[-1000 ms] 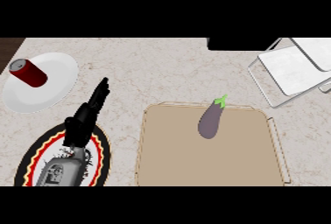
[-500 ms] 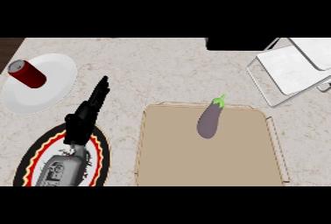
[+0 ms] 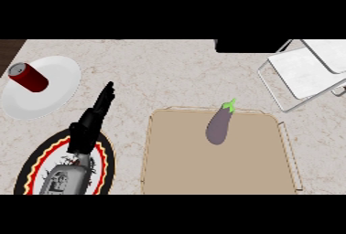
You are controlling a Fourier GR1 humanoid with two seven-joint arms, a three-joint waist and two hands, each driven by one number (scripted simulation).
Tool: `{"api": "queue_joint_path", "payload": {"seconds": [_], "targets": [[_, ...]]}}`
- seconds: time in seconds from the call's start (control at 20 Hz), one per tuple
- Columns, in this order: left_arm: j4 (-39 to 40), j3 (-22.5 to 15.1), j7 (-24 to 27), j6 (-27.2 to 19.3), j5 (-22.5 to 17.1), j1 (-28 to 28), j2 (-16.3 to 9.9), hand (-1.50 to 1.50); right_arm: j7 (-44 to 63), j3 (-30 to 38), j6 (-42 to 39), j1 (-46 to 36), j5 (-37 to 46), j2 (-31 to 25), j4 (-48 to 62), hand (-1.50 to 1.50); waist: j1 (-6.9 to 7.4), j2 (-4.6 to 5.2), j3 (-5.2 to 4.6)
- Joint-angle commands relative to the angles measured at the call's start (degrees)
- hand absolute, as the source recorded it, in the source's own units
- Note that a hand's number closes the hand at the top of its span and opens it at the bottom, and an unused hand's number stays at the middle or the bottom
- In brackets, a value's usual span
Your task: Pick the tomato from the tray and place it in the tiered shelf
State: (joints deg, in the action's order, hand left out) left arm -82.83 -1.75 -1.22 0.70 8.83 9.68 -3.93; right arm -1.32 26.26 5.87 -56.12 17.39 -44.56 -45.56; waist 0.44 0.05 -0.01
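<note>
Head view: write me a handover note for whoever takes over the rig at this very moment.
Left hand: open, fingers straight, above the patterned plate, holding nothing.
Right hand: not in view.
Tray holds an eggplant near its far edge; no tomato shows.
Tiered shelf stands at far right, nothing on it.
White plate carries a red can.
Done: nothing.
Left: pick, carry, place.

Eggplant (image 3: 218, 127) on tan tray (image 3: 216, 173); left hand (image 3: 91, 123) flat, fingers straight; shelf (image 3: 304, 73) top right.
</note>
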Motion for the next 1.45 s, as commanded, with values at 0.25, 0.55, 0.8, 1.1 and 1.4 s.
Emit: {"api": "queue_joint_path", "payload": {"seconds": [0.25,0.55,0.8,1.1,1.4], "targets": [[-0.39,-1.75,-0.42,-0.81,1.36,-0.91,1.49,0.00,2.52,10.74,1.18,-3.04,-10.67,-2.33,1.03,-1.50,-0.32,-0.03,0.06],[-0.98,2.07,-0.58,1.92,-1.94,-0.23,-1.66,0.00,11.88,13.86,-2.37,-4.09,-11.46,-15.59,6.06,-1.50,-0.26,0.05,0.01],[1.28,0.77,1.87,-0.25,0.01,-0.51,0.35,0.00,14.35,16.26,-13.26,2.46,-12.65,-25.69,14.17,-1.50,-1.20,0.20,0.08],[-2.83,0.17,0.34,-0.05,-0.19,-2.30,0.31,0.00,4.22,19.83,-24.00,13.34,-13.41,-34.52,22.77,-1.50,-0.85,0.10,0.26],[-0.04,1.31,-0.52,-0.47,-0.10,0.75,0.09,0.00,-2.34,23.65,-32.03,19.56,-15.28,-40.37,31.40,-1.50,-1.19,0.28,0.33]]}}
